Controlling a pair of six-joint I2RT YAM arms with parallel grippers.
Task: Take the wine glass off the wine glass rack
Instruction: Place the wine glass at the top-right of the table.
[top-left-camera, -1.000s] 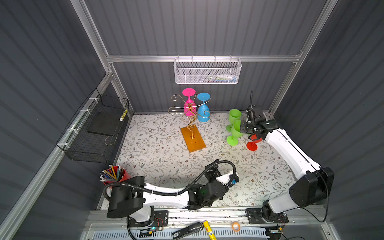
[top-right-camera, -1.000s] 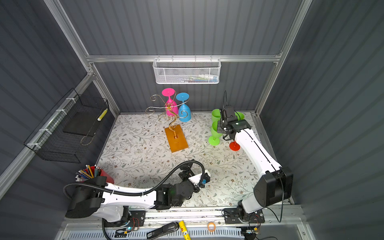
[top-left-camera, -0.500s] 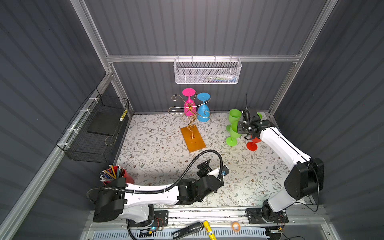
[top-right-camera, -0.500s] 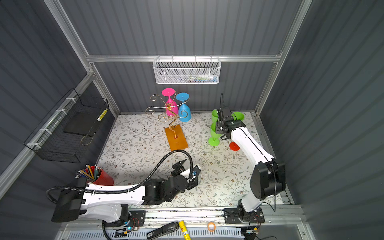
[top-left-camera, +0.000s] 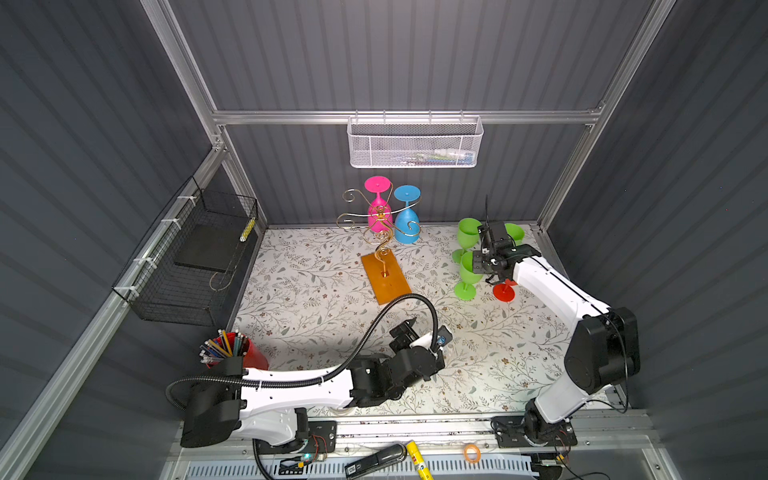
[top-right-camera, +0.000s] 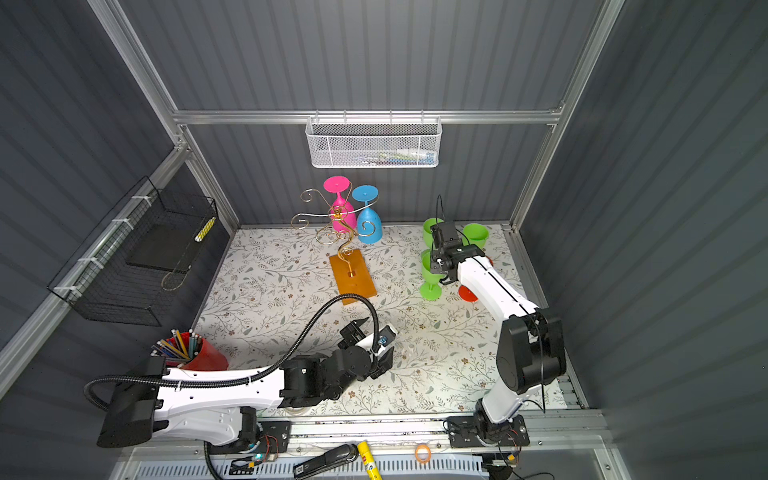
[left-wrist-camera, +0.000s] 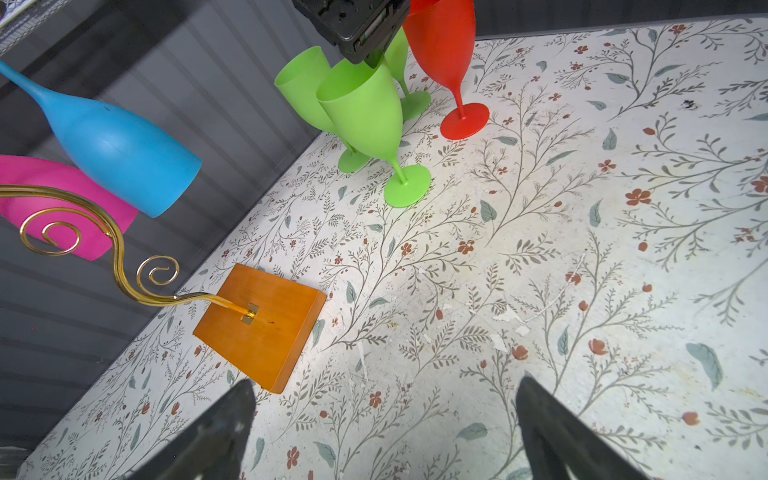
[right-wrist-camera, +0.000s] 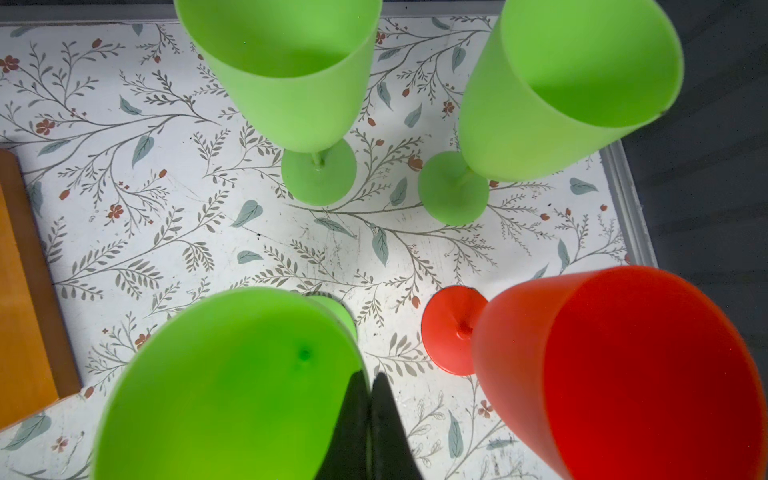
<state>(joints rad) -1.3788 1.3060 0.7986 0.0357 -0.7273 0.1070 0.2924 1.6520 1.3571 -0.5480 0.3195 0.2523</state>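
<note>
Front green glass held by its rim in clenched right pincer: careless swing could topple red glass. Left pincer released, empty, well apart from wine glass rack.

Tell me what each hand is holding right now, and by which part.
The right hand pinches the front green wine glass by its rim; the left hand is open and empty.

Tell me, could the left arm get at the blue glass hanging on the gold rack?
Probably yes. The left gripper is open and empty, with only table between it and the rack. The blue glass hangs unobstructed in its wrist view.
</note>
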